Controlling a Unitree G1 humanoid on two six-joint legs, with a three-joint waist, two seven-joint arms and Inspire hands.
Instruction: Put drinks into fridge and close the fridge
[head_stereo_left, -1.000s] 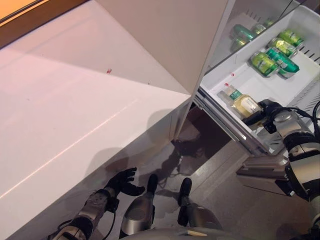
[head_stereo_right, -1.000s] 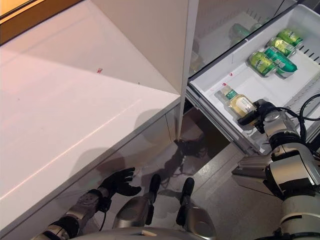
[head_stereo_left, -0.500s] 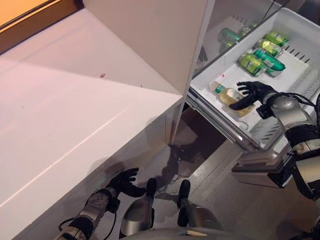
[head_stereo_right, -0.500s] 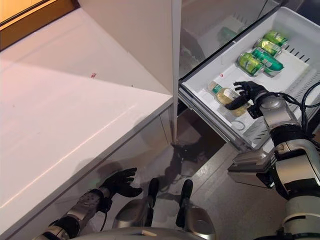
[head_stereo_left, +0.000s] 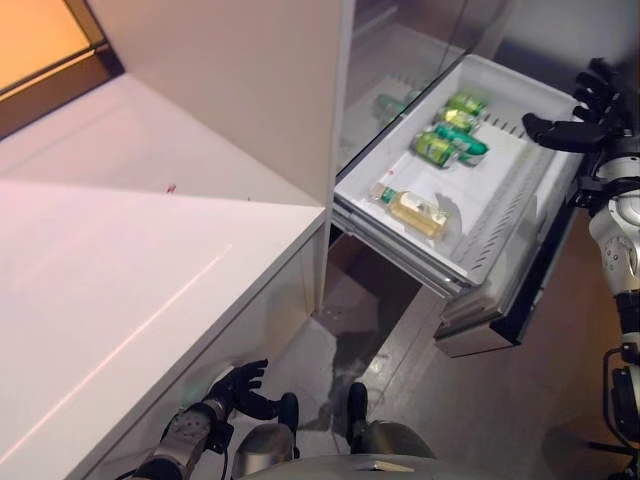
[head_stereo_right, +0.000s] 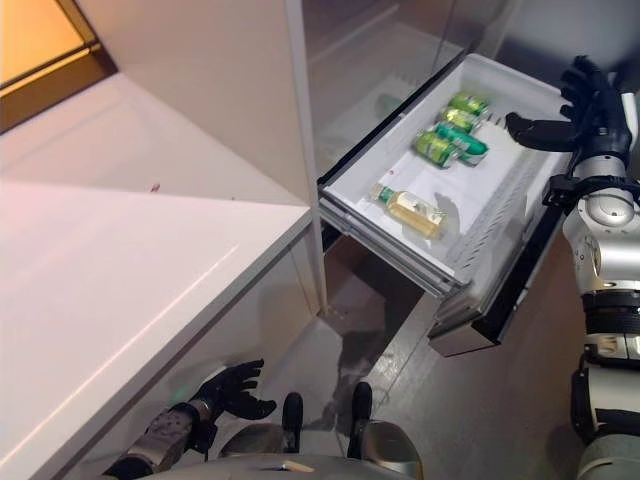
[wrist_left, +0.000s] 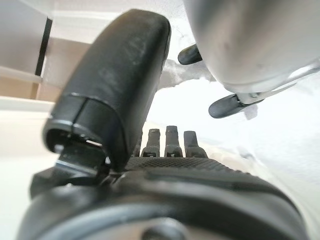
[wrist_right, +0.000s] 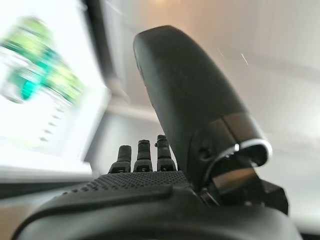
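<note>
We judge the fridge drawer (head_stereo_left: 545, 195) will slide stiffly on its rails, so we would push flat on its front edge. The bottle (head_stereo_left: 412, 208) and green cans (head_stereo_left: 447, 135) lie inside it. Our right hand (head_stereo_right: 585, 110), half a second ago over the bottle, now hovers beyond the drawer's far corner, fingers spread, empty. Left hand (head_stereo_left: 238, 389) hangs low, fingers relaxed.

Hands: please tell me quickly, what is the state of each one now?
Left hand: open, holding nothing, low beside the counter.
Right hand: open, holding nothing, by the far end of the fridge drawer.
</note>
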